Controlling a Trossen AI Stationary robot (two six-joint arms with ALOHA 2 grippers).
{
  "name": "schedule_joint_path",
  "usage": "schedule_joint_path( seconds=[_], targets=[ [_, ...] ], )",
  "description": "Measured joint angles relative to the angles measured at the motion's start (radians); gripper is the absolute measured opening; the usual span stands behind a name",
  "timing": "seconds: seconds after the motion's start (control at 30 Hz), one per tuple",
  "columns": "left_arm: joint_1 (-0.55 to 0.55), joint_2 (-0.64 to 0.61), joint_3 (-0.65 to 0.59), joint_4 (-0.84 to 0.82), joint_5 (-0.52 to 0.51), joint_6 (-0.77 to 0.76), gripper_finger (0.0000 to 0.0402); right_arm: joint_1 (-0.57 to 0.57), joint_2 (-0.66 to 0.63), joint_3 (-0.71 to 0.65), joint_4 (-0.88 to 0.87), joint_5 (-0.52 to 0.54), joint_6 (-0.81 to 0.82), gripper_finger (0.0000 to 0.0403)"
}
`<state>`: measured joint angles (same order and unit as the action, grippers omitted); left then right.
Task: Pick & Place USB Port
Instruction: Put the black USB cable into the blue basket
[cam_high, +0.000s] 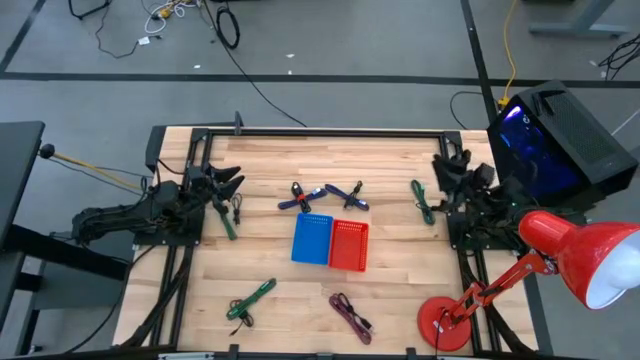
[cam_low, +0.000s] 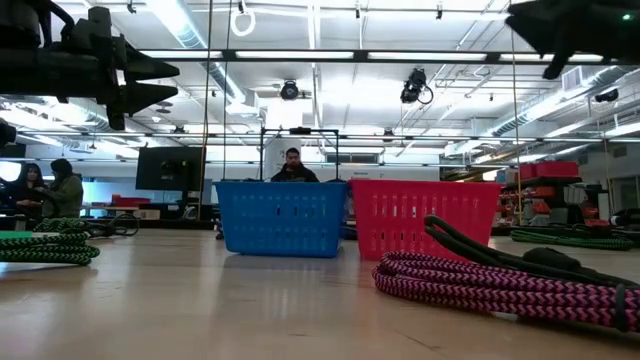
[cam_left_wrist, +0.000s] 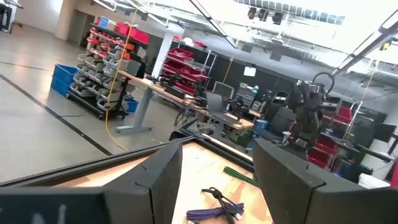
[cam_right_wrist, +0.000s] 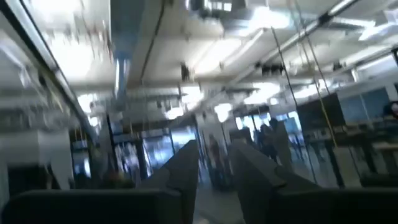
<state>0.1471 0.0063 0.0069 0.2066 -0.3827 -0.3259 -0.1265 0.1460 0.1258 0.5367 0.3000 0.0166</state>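
USB cables lay scattered over the wooden table (cam_high: 400, 290), none of them in either bin. Largest of all was that table, pale planks inside a dark frame, with a red desk lamp (cam_high: 560, 262) leaning over its right corner. The left arm sat folded at the table's left edge, the right arm at the right edge, both raised off the surface.

In the middle stood a blue bin (cam_high: 312, 239) and a red bin (cam_high: 349, 245), side by side and touching. Just behind them lay two blue-purple cables (cam_high: 300, 196) (cam_high: 346, 194). A green cable (cam_high: 423, 201) lay near the right arm, another green cable (cam_high: 250, 299) lay toward the front left, and a magenta cable (cam_high: 352, 315) lay in front of the red bin. A further green cable (cam_high: 226, 219) rested beside the left arm.

The left gripper (cam_high: 228, 181) hung in the air with its fingers (cam_left_wrist: 155, 180) spread well apart and nothing between them. The right gripper (cam_high: 450, 165) was lifted too, pointing up toward the ceiling; its fingers (cam_right_wrist: 186, 171) stood a narrow gap apart, gripping nothing.

A person (cam_low: 291, 166) showed beyond the bins in the room behind.
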Motion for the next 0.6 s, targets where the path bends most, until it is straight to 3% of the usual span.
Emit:
schedule_joint_path(
  seconds=[0.1, 0.23, 0.33, 0.5, 0.6],
  targets=[
    [0.0, 0.0, 0.0, -0.003, -0.002, -0.003, 0.0202, 0.0, 0.122, 0.047, -0.087, -0.017, 0.008, 0.01],
    [0.0, 0.0, 0.0, -0.001, -0.02, -0.004, 0.0202, 0.004, 0.347, 0.141, -0.031, -0.113, 0.043, 0.01],
    [0.0, 0.0, 0.0, -0.001, -0.05, -0.007, 0.0202, 0.015, 0.514, 0.281, -0.06, -0.163, -0.058, 0.01],
    [0.0, 0.0, 0.0, -0.005, -0.059, -0.032, 0.0202, 0.026, 0.697, 0.516, -0.044, -0.104, -0.427, 0.01],
    [0.0, 0.0, 0.0, -0.037, -0.059, -0.057, 0.0202, 0.025, 0.737, 0.632, -0.068, 0.002, -0.411, 0.01]
  ],
)
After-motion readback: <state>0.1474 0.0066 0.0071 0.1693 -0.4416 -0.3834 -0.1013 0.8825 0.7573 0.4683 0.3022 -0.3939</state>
